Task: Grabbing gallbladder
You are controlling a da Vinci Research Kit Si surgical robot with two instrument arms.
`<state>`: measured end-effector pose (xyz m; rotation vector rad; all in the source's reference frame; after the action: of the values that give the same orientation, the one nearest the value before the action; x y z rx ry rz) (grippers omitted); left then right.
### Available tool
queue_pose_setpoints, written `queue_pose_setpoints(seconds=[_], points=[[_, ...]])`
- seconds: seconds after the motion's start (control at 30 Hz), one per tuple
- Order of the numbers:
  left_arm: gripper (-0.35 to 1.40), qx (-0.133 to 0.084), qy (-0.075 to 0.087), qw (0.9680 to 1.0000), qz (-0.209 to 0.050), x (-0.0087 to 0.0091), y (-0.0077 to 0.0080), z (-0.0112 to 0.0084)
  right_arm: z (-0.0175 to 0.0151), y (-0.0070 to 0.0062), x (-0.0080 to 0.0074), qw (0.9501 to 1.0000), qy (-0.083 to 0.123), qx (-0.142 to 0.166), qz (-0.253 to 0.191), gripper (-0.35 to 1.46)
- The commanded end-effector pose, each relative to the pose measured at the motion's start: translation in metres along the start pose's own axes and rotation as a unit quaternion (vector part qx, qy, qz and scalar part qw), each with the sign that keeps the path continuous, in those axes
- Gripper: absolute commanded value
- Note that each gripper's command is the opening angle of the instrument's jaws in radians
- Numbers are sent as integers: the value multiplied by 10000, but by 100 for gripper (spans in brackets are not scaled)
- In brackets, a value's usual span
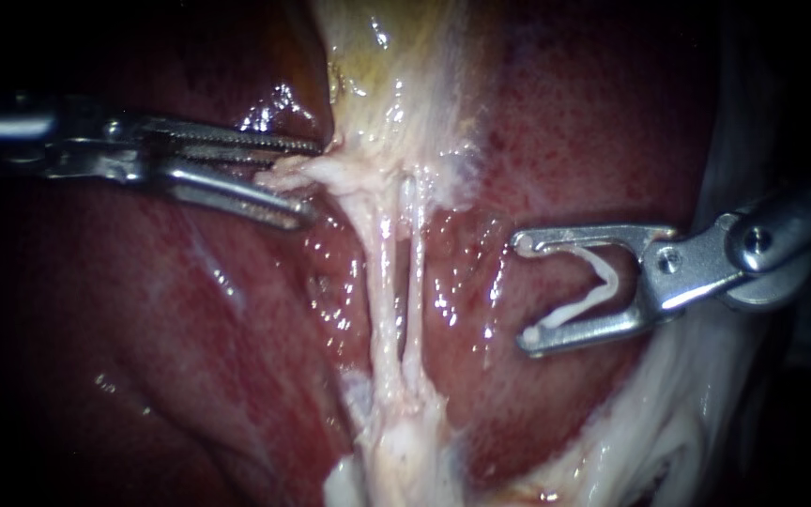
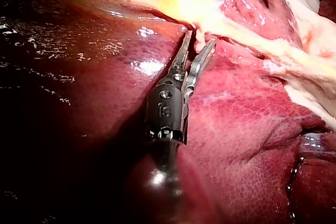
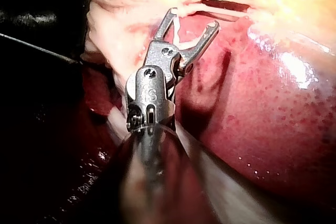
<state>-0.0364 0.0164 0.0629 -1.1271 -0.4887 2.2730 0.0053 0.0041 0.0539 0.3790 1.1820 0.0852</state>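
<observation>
Left instrument: your serrated steel jaws stand apart, with a ragged pale flap between them.
Gallbladder: one, glistening yellow-white, upper centre, just beyond those tips.
Tubes: two pale cords running down side by side.
Liver: wet red, bare between the tubes and your right instrument.
Right instrument: jaws spread wide, both bearing one bent white clip.

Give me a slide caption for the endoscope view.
Left instrument at the gallbladder above two pale tubes; right instrument hovers beside them carrying a white clip.
</observation>
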Motion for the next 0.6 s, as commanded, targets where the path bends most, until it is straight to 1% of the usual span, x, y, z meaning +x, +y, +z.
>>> queue_pose_setpoints(seconds=[0.03, 0.2, 0.23, 0.37, 0.5, 0.6], points=[[-35, -4, 9, 10000, -26, 1, 0, -2, 1, 0, -1, 10000, 1, 1, -3, 50], [-35, 131, 27, 9997, -209, 11, 3, -12, 1, 0, -1, 10000, 1, 1, -3, 50], [-35, 178, 34, 9994, -282, 14, 5, -15, 1, 0, -1, 10000, 1, 1, -3, 50], [-35, 208, 37, 9990, -400, 25, 13, -27, 1, 0, -1, 10000, 1, 1, -3, 50], [-35, 254, 40, 9984, -507, 43, 14, -48, 1, 0, -1, 10000, 1, 1, -3, 50], [-35, 287, 113, 9978, -579, 57, 10, -65, 1, 0, -1, 10000, 1, 1, -3, 50]])
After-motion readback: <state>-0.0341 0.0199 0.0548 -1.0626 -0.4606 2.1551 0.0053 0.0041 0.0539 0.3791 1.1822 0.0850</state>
